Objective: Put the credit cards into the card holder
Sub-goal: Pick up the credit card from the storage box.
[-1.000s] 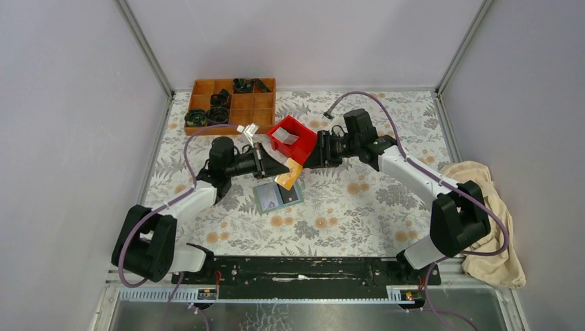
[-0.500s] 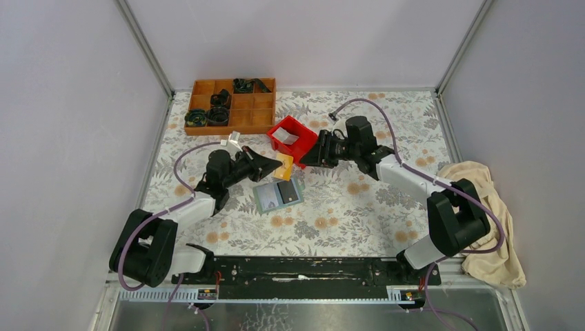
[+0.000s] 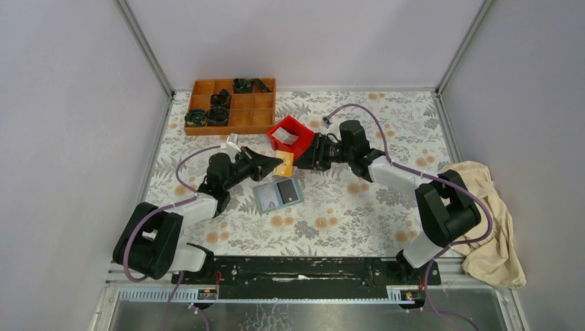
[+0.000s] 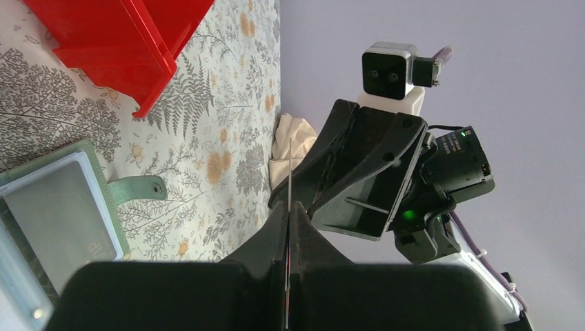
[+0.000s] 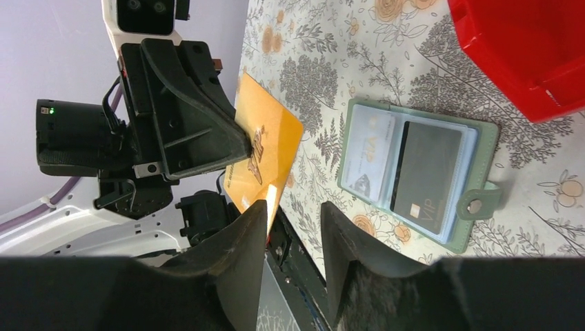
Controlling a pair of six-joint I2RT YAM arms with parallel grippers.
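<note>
My left tool [image 3: 279, 164] is pressed together on the yellow-tan card [image 5: 265, 152]. It pinches the card by one end so it stands on edge in the air, over the counter [image 3: 359, 214] and just beyond the card holder [image 3: 277, 194] (from my left wrist the card is only a thin line between the fingers). I judge I hold it up like this to leave its far end free for the other arm to take or steady.

My right tool [image 5: 286, 214] is spread with nothing between its fingers. It faces that free end from close by; I cannot tell whether a finger touches the card.

The card holder lies open and flat on the counter near the red bin [image 3: 303, 134], its snap strap sticking out to one side. It is sage green with paler pockets, and the whitish card [image 5: 369, 155] and the dark grey card [image 5: 428, 176] sit side by side in them. The yellow-tan card looks to be the only one left to go in.
</note>
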